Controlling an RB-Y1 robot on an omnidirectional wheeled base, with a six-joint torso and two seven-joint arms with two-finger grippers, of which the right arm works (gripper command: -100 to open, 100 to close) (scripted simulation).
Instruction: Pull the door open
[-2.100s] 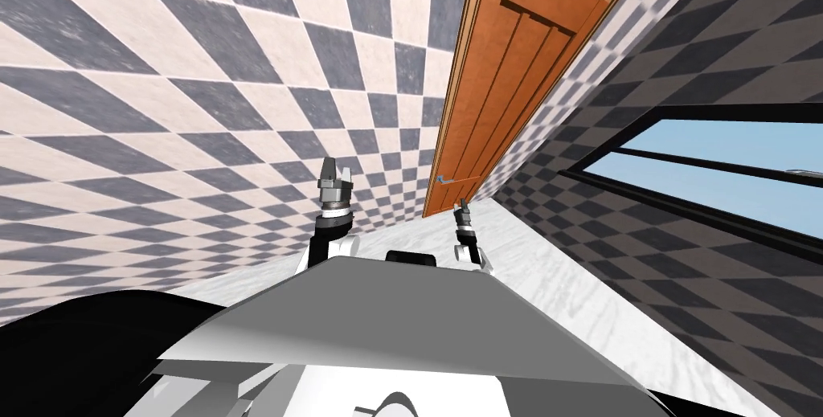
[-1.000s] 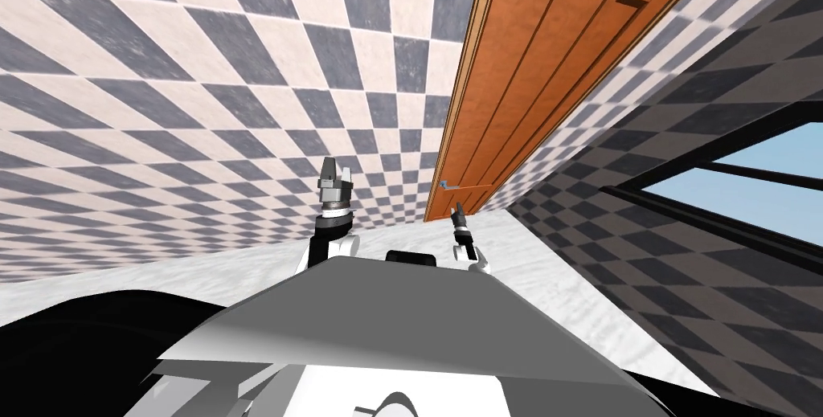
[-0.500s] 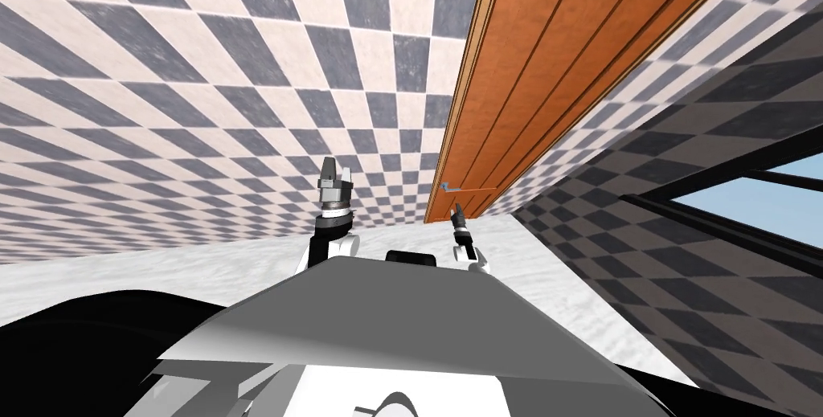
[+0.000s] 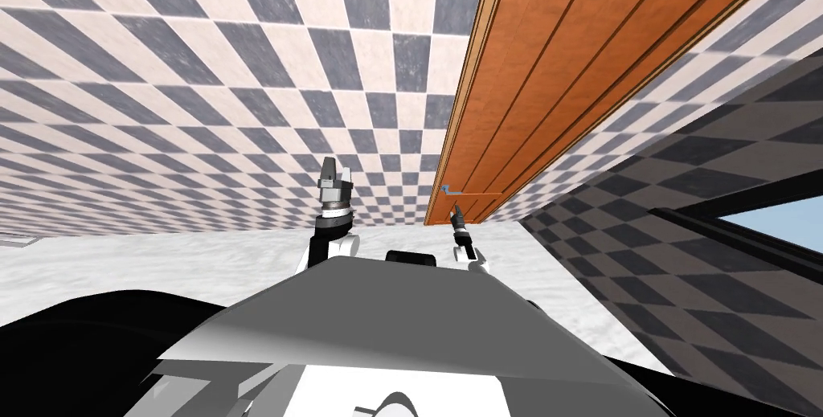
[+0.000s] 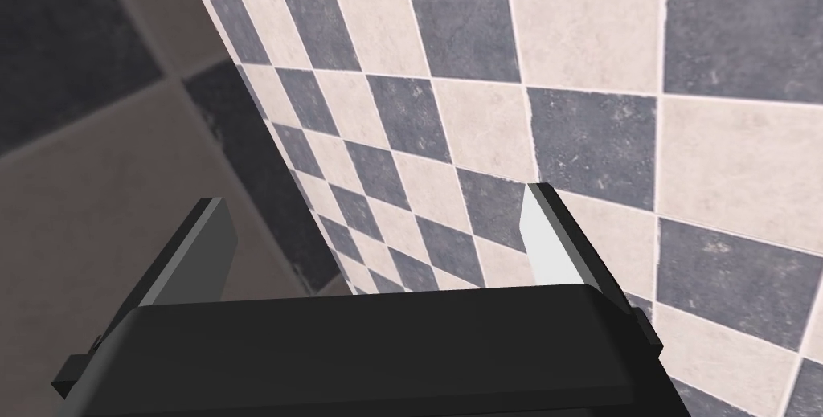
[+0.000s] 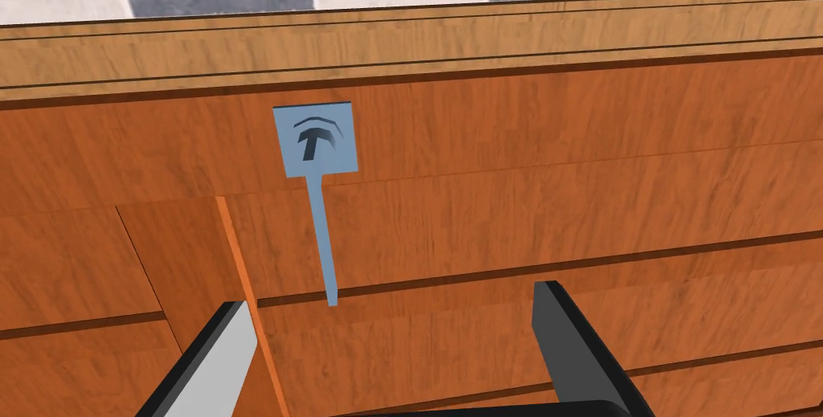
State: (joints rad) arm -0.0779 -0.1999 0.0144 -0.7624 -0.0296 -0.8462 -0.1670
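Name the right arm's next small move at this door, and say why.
Probably ease the right gripper forward and slightly toward the handle. Its fingers stand open, the handle lies ahead of them, nearer one finger than the other, and nothing on the door is gripped yet.

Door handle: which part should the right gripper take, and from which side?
Take the door handle by its thin lever bar, near the free end, not the square plate flat on the door. Come straight at the door face: the open right gripper has a finger either side of the bar's line, so it should close across the narrow width.
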